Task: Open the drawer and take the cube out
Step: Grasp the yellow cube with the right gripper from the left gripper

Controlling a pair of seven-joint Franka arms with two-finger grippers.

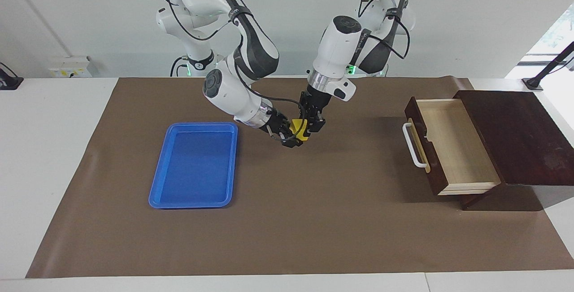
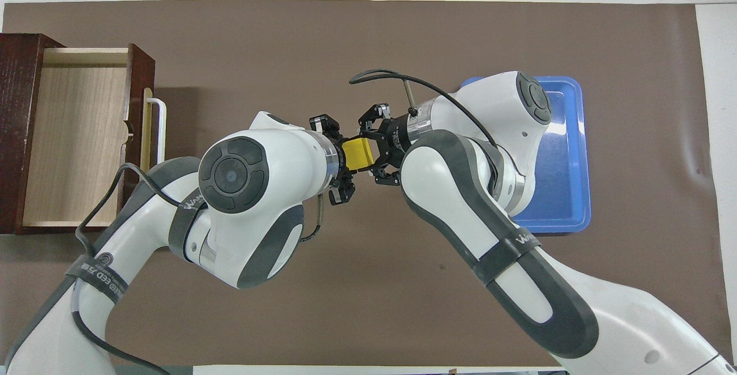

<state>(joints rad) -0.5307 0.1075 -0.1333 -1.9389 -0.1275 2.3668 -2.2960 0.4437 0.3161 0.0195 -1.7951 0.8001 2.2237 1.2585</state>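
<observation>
The yellow cube point(image 1: 299, 129) hangs in the air over the brown mat between the blue tray and the drawer, and it also shows in the overhead view point(image 2: 359, 153). My left gripper point(image 1: 310, 127) comes down on it from the drawer's side and is shut on it. My right gripper point(image 1: 291, 137) meets it from the tray's side, its fingers closed against the cube. The dark wooden drawer point(image 1: 453, 144) stands pulled open, its pale inside bare, with the white handle point(image 1: 410, 146) facing the tray.
The dark wooden box point(image 1: 515, 135) that holds the drawer sits at the left arm's end of the table. The flat blue tray point(image 1: 195, 166) lies on the brown mat point(image 1: 314, 220) toward the right arm's end.
</observation>
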